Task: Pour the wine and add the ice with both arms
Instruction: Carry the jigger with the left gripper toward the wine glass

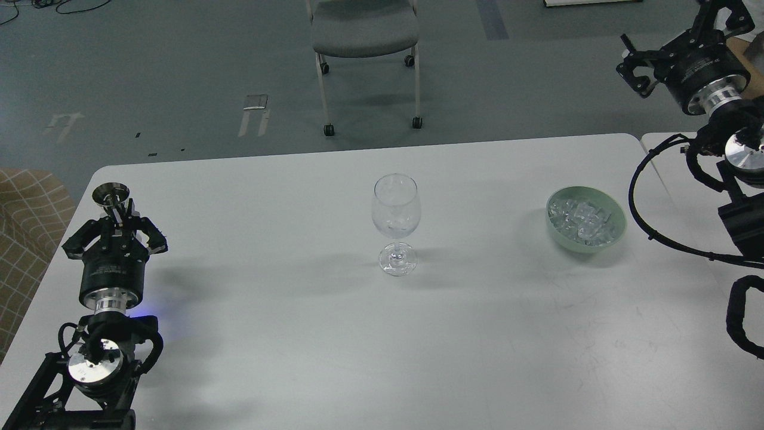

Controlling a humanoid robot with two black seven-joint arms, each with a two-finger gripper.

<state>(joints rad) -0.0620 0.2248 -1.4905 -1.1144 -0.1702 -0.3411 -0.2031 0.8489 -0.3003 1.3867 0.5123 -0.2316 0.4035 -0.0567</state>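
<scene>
A clear wine glass (396, 215) stands upright at the table's middle; I cannot tell whether any wine lies in its bowl. A pale green bowl (618, 230) at the right holds a heap of ice cubes (582, 220). My left gripper (117, 220) is at the table's left side, far from the glass, shut on the stem of a small shiny metal cup (111, 194) held upright. No wine shows in the cup. My right gripper (634, 68) is open and empty, raised beyond the table's far right corner, well behind the bowl.
The white table (382, 346) ends at its far edge just behind the glass. A second table (680, 179) adjoins at the right under my right arm. A grey wheeled chair (364, 30) stands on the floor behind. A checked cushion (24, 209) lies at the left.
</scene>
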